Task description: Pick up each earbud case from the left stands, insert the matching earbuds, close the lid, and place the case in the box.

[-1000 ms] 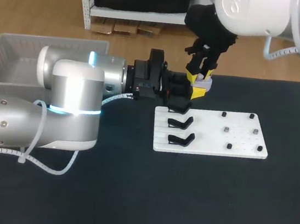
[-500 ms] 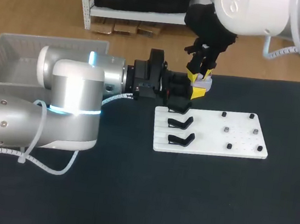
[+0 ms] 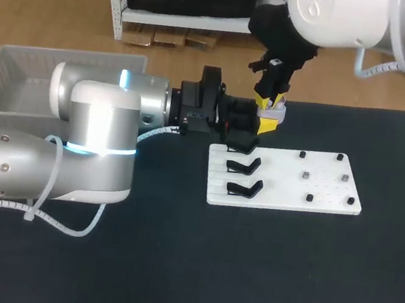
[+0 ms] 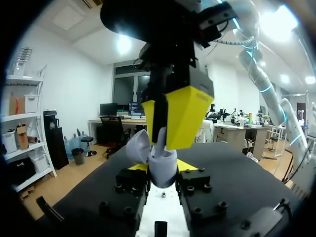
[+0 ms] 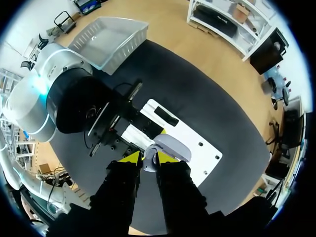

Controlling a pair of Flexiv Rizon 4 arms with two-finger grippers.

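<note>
One earbud case (image 5: pixel 171 146) hangs over the tabletop (image 3: pixel 260 279), just past the far edge of the white board (image 3: pixel 324 188). The left end effector (image 4: pixel 163 173) is clamped on its body from two sides. The right end effector (image 3: pixel 269 106), coming from above, pinches a pale earbud at the case's open rim. The lid (image 4: pixel 137 147) stands swung open to one side.

I judge the step to be inserting or closing. The next move calls for a gentle, straight push.

The mouth faces upward. The long axis seems level, in line with the left arm (image 3: pixel 93 130).
</note>
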